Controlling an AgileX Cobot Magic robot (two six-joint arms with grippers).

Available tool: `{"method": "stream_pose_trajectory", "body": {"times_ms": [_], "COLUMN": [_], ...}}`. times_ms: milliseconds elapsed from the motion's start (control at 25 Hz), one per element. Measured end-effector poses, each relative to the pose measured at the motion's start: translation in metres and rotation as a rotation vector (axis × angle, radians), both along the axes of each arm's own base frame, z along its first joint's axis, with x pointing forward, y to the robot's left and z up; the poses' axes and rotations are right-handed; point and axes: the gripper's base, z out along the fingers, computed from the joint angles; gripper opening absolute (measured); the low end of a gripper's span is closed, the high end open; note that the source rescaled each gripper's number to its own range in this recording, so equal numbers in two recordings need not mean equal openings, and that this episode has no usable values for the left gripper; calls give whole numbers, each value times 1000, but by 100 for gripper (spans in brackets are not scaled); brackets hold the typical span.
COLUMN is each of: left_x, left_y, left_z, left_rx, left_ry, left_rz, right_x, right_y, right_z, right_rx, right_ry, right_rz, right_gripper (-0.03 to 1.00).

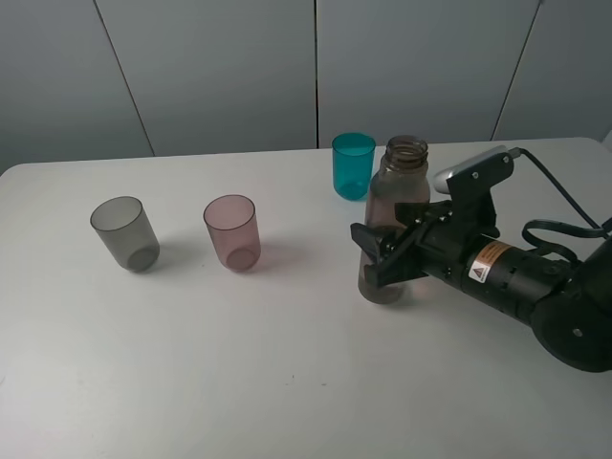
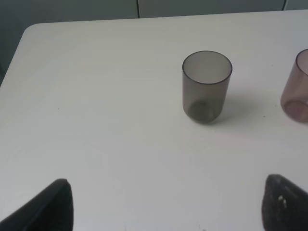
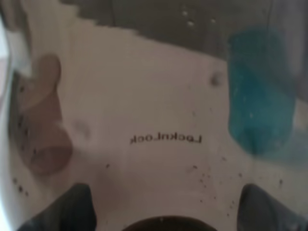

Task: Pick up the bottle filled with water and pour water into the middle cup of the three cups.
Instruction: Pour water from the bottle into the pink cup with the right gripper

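Observation:
The bottle (image 1: 393, 206), tall, smoky brown and uncapped, stands upright right of the table's centre. My right gripper (image 1: 386, 254) is shut on its lower body from the right side. In the right wrist view the bottle wall (image 3: 166, 138) fills the picture between the dark fingers (image 3: 72, 208). The three cups stand in a loose row: smoky grey (image 1: 125, 232), pink middle cup (image 1: 231, 231) and teal (image 1: 353, 164) just behind the bottle. My left gripper (image 2: 166, 211) hangs open over bare table, near the grey cup (image 2: 207, 86); the pink cup (image 2: 298, 86) shows at the picture's edge.
The white table (image 1: 239, 363) ends at a grey panelled wall behind. The right arm's black body and cable (image 1: 535, 277) lie across the table's right side. The left arm does not show in the exterior view.

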Motion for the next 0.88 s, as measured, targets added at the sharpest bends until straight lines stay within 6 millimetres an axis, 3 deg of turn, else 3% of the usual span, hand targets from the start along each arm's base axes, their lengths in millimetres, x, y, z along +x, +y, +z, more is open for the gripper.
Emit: {"method": "stream_pose_trajectory", "body": {"times_ms": [280,640,880], "left_x": [0,0,0], "left_y": [0,0,0], "left_z": [0,0,0], "left_rx": [-2,-2,-3], "left_ry": [0,0,0], "left_rz": [1,1,2], "right_x": [7,42,63], "right_y": [1,19,29], "right_z": [39,101,120], "right_rx": [3,-47,-83], "right_ry": [-28,6,61], "right_rz": [-28,-44,-60], "right_gripper": [0,0,0]}}
